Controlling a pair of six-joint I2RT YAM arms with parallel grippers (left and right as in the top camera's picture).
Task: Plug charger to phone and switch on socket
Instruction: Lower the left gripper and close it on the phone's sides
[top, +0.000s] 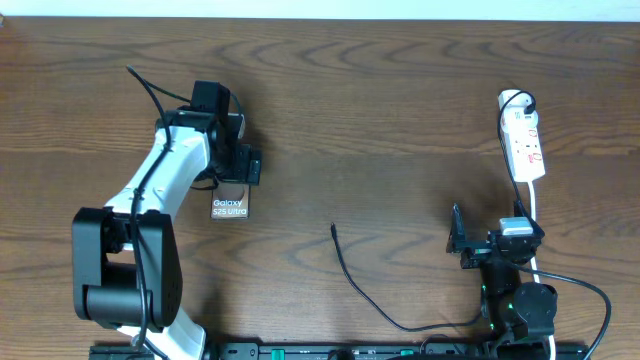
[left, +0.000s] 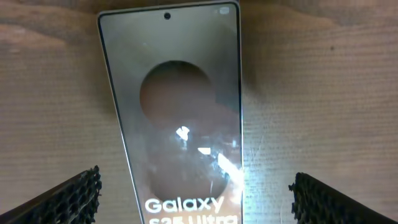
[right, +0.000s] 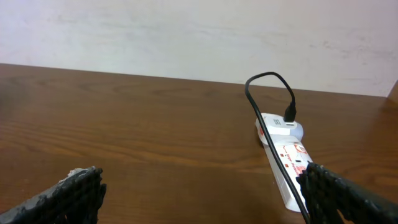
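The phone (left: 174, 106) lies flat and face up on the table (top: 400, 80), left of centre. The left gripper (left: 198, 199) hangs just above it, jaws wide apart, a finger on either side, gripping nothing. The charger (top: 362, 295) trails loose across the middle, its tip well apart from the phone. The socket (top: 524, 148) lies at the far right, a black lead plugged into its far end. The right gripper (top: 461, 242) sits near the socket's white cord, jaws spread and empty.

Likely trouble: a pinch across the slim phone could slide or spin it on the smooth wood; the limp cable could flop, so the tip meets the port askew.

The phone's port end is cut off in the wrist view and too small overhead; the left arm covers its other end; the switch position is unreadable; where the loose cable ends is hidden under the right arm.
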